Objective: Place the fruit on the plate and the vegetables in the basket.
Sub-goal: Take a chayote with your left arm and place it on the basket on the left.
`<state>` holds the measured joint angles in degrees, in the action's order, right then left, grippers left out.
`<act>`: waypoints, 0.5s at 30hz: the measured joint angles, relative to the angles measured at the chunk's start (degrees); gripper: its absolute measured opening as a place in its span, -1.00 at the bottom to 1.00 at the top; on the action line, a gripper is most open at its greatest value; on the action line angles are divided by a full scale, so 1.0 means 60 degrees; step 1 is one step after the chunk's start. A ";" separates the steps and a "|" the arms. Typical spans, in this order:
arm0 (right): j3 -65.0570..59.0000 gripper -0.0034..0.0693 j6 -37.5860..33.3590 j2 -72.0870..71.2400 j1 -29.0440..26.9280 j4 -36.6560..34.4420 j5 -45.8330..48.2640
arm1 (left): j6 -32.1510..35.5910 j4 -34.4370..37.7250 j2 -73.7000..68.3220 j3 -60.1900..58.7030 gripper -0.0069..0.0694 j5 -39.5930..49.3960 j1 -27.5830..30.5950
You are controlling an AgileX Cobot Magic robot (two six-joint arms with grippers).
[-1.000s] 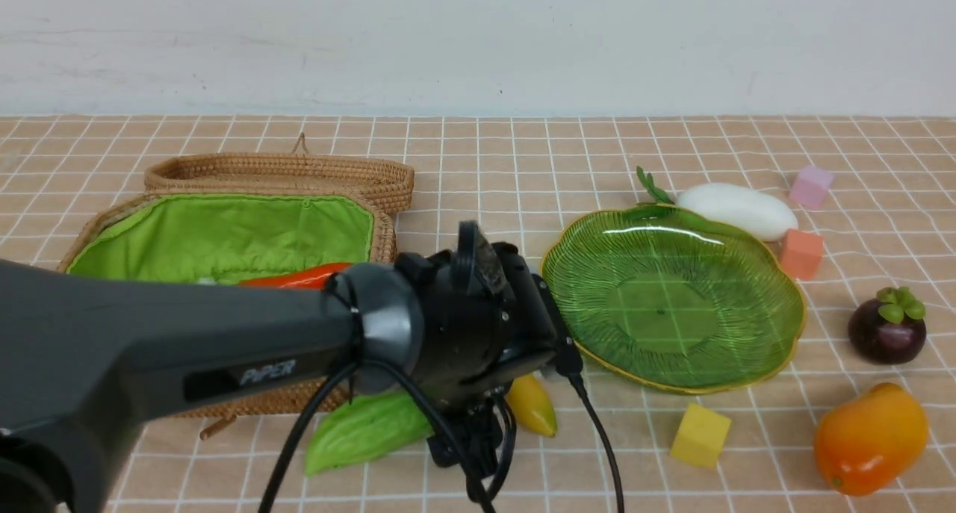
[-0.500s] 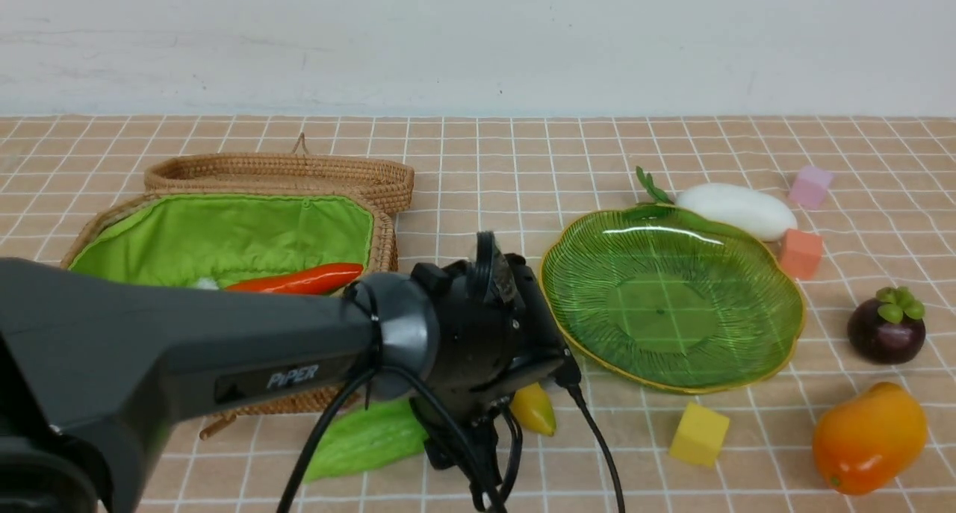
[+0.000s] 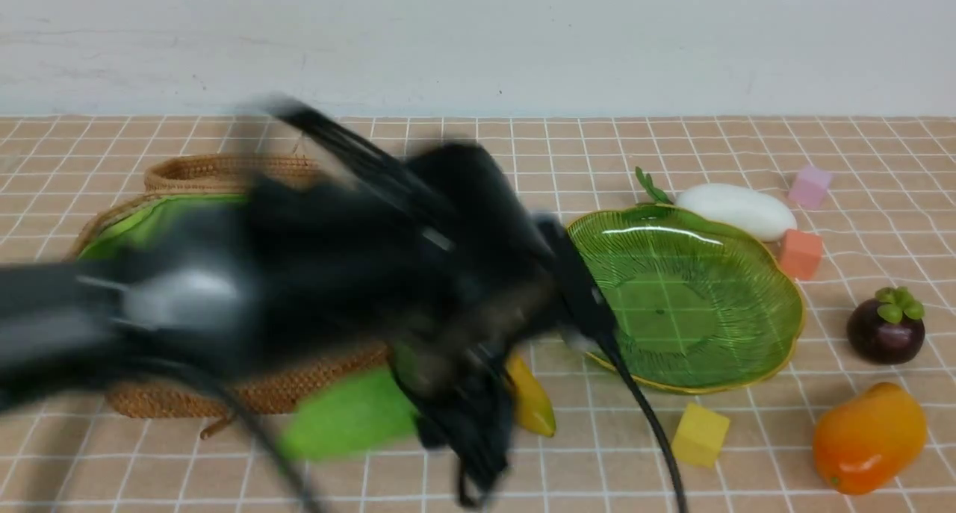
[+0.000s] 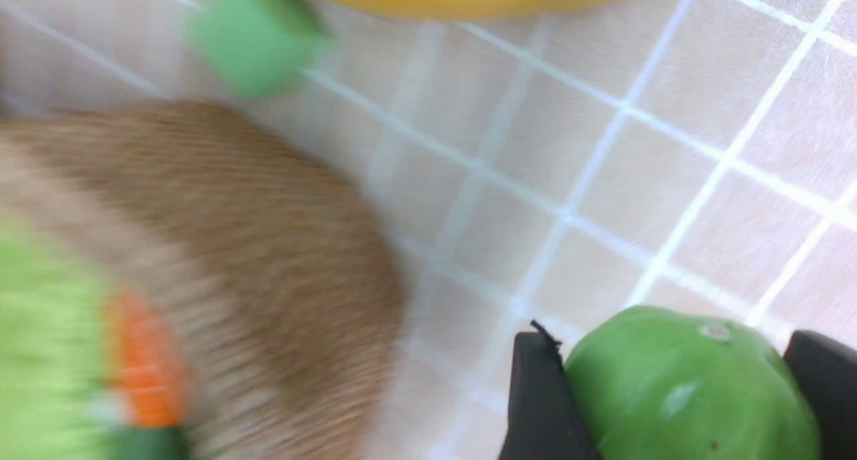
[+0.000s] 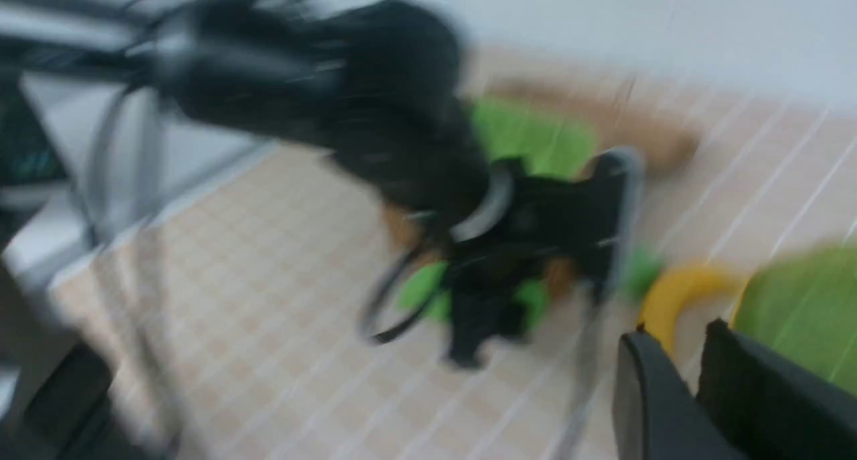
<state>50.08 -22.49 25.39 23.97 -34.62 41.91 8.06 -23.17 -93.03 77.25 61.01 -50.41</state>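
Note:
My left gripper (image 4: 676,353) is shut on the light green gourd (image 4: 689,386), one finger on each side; in the front view the gourd (image 3: 347,416) is just in front of the basket (image 3: 172,405), under my blurred left arm. The carrot (image 4: 140,366) lies inside the basket. The banana (image 3: 532,402) lies between gourd and plate (image 3: 747,349). Nothing rests on the plate. The radish (image 3: 736,208) is behind it, with the mangosteen (image 3: 886,328) and mango (image 3: 870,438) to its right. My right gripper (image 5: 676,343) has only a narrow gap, with nothing in it.
Foam cubes lie scattered about: yellow (image 3: 700,434) in front of the plate, orange (image 3: 801,253) and pink (image 3: 810,186) near the radish, green (image 4: 254,38) beside the banana. The basket's lid (image 3: 194,171) lies open behind it. A wall closes the far side.
My left jaws have closed on the gourd. The left arm is now blurred, swinging up over the basket, and the gourd has shifted slightly left. The other objects have stayed put.

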 joint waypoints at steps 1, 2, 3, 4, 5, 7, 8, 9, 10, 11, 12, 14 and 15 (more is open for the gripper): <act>0.0003 -0.51 -0.0077 0.0000 0.0000 0.0000 -0.0363 | 0.0506 -0.0012 0.0321 0.0000 0.27 -0.0059 0.0319; 0.0003 -0.51 -0.0092 0.0000 0.0000 0.0000 -0.0429 | 0.0618 -0.0012 0.0379 0.0000 0.27 -0.0079 0.0394; 0.0003 -0.51 -0.0147 0.0000 0.0000 0.0000 -0.0814 | 0.1455 -0.0045 0.0720 0.0000 0.27 -0.0305 0.1003; 0.0003 -0.51 -0.0176 0.0000 0.0000 -0.0009 -0.1072 | 0.2395 -0.0076 0.0946 0.0000 0.27 -0.0696 0.1587; 0.0003 -0.51 -0.0176 0.0000 0.0000 -0.0017 -0.1119 | 0.2800 -0.0094 0.1006 0.0000 0.27 -0.0899 0.1978; 0.0003 -0.51 -0.0176 0.0000 0.0000 -0.0018 -0.1211 | 0.3917 -0.0177 0.1059 0.0000 0.27 -0.1510 0.2808; 0.0003 -0.50 -0.0176 0.0000 0.0000 -0.0018 -0.1224 | 0.4642 -0.0191 0.1020 0.0000 0.27 -0.1923 0.3358; 0.0003 -0.50 -0.0176 0.0000 0.0000 -0.0018 -0.1224 | 0.4733 -0.0191 0.1007 0.0000 0.27 -0.1978 0.3430; 0.0003 -0.50 -0.0176 0.0000 0.0000 -0.0018 -0.1211 | 0.5262 -0.0182 0.0890 -0.0008 0.27 -0.2322 0.3833; 0.0003 -0.50 -0.0176 0.0000 0.0000 -0.0018 -0.1167 | 0.5547 -0.0172 0.0757 -0.0008 0.27 -0.2561 0.4235; 0.0003 -0.49 -0.0176 0.0000 0.0000 -0.0018 -0.1143 | 0.5604 -0.0172 0.0704 -0.0008 0.27 -0.2634 0.4285; 0.0003 -0.49 -0.0176 0.0000 0.0000 -0.0018 -0.1025 | 0.5710 -0.0115 0.0429 -0.0018 0.27 -0.2959 0.4793; 0.0003 -0.48 -0.0176 0.0000 0.0000 -0.0018 -0.0972 | 0.5669 -0.0058 0.0336 -0.0018 0.27 -0.3053 0.4925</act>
<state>50.10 -23.55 25.39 23.97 -34.73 36.08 42.08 -23.51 -91.01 77.15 42.69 -20.86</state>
